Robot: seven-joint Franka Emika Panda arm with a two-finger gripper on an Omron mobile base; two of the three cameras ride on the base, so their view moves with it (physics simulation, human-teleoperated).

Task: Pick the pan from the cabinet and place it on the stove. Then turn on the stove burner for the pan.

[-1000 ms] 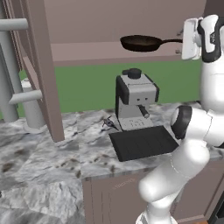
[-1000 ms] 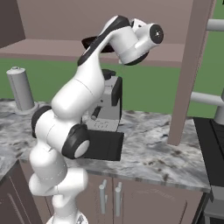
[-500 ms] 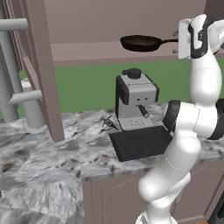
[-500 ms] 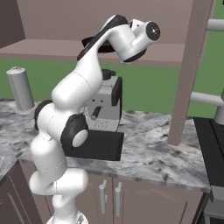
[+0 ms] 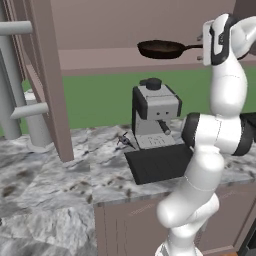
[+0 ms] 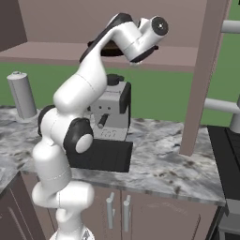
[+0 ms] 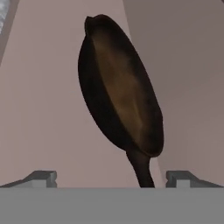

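- cabinet [image 5: 125,22] fills top of left base view, door [image 5: 47,80] swung open at left
- coffee machine [image 5: 155,112] mid-frame on marble counter [image 5: 60,190]
- pan [image 5: 161,48] on cabinet shelf, upper right, handle toward arm
- gripper [image 7: 111,178] open, fingertips either side of pan handle, bottom of hand view

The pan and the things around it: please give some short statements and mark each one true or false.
1. The pan lies on the shelf of the open cabinet. True.
2. The fingers are closed on the pan's handle. False: they stand open, one on each side of the handle, not touching it.
3. A coffee machine stands on the counter below the pan. True.
4. The pan holds food. False: it is empty.
5. The pan's handle points toward the gripper. True.
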